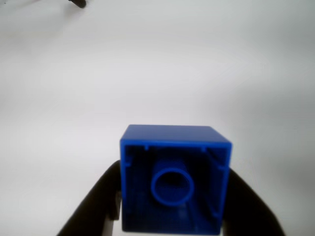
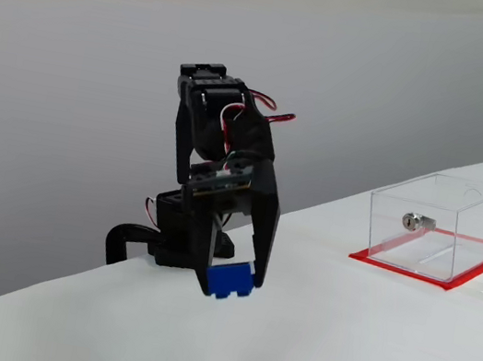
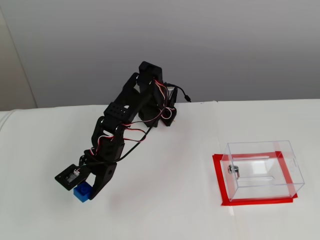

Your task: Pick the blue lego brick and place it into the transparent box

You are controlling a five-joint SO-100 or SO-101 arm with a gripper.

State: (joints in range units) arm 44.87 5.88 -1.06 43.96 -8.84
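Blue lego brick (image 1: 174, 182) clamped between the end effector's (image 2: 229, 281) two black fingers, hollow underside facing the wrist camera, lifted well clear of the white worktop (image 3: 165, 200). Transparent box (image 3: 262, 170), on its red base, well apart from the brick, off to the right in both fixed views. Probably a long carry rightward across bare worktop, then a release above the box.

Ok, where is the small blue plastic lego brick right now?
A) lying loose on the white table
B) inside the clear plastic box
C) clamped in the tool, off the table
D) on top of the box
C: the tool is shut on the small blue plastic lego brick, which a fixed view shows above the white table, far from the clear plastic box.
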